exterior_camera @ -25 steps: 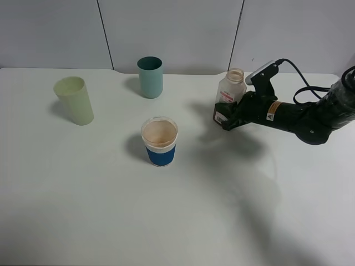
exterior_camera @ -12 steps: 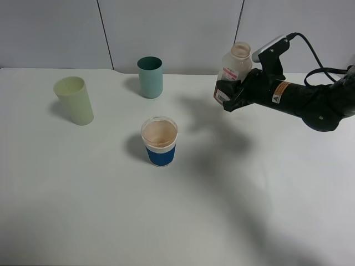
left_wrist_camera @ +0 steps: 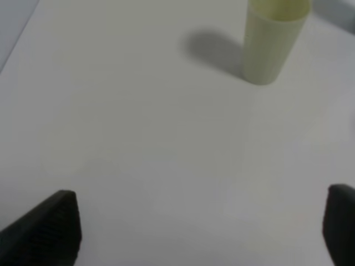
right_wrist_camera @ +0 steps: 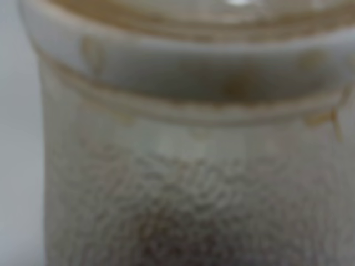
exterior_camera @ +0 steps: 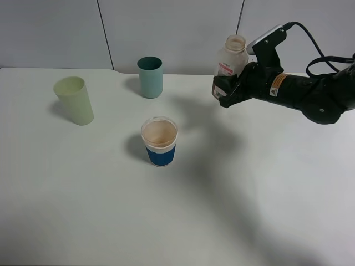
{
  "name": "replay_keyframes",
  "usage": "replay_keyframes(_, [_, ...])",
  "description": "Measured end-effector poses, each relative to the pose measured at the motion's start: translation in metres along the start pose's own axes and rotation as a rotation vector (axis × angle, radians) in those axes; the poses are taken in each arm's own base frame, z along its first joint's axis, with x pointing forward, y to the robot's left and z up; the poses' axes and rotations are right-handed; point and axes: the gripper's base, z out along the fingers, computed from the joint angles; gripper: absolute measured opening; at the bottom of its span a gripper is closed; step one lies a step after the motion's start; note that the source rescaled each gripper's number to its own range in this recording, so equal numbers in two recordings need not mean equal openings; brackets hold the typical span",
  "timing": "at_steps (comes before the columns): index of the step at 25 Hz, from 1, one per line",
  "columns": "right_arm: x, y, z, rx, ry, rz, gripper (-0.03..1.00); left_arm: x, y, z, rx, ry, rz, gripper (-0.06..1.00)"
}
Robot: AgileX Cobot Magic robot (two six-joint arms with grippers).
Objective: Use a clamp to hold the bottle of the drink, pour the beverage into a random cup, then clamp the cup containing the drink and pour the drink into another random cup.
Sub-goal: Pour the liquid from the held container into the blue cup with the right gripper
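In the upper right of the high view, the right jaws are clamped on the lower body of the bottle (exterior_camera: pixel 230 58) and hold it clear of the surface (exterior_camera: pixel 83 194), close to upright with a slight lean. The bottle is small, clear plastic, with a wide open neck and a white-and-pink label. The jaws and the dark right arm (exterior_camera: pixel 299 91) hide part of its base. In the right wrist view the bottle (right_wrist_camera: pixel 183 166) fills the frame, blurred. A thick neck ring carries brownish drops, and the wall below darkens to brown.

Near the frame's centre stands the blue-banded cup (exterior_camera: pixel 160 141), tan inside. The teal tumbler (exterior_camera: pixel 150 76) stands above it and the pale yellow-green tumbler (exterior_camera: pixel 74 100) at upper left, all well apart.

The left jaws stand wide open and empty over bare surface, with the pale tumbler (left_wrist_camera: pixel 272 41) beyond them.
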Motion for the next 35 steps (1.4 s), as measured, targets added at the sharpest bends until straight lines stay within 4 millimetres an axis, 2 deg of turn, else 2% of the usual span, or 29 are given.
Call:
replay_keyframes(5, [-0.004,0.013,0.005,-0.028,0.039,-0.017,0.01,0.000,0.000,0.000,0.000,0.000,0.000,0.95])
replay_keyframes(9, [-0.013,0.023,0.016,-0.050,0.102,-0.058,0.01,0.000,0.000,0.000,0.000,0.000,0.000,0.95])
replay_keyframes(17, [-0.047,0.043,0.041,-0.090,0.173,-0.200,0.01,0.000,0.000,0.000,0.000,0.000,0.000,0.95])
replay_keyframes(22, [-0.060,0.054,0.048,-0.116,0.210,-0.300,0.01,0.000,0.000,0.000,0.000,0.000,0.000,0.95])
replay_keyframes(35, [-0.058,0.081,0.048,-0.195,0.306,-0.501,0.01,0.000,0.000,0.000,-0.001,0.000,0.000,0.95])
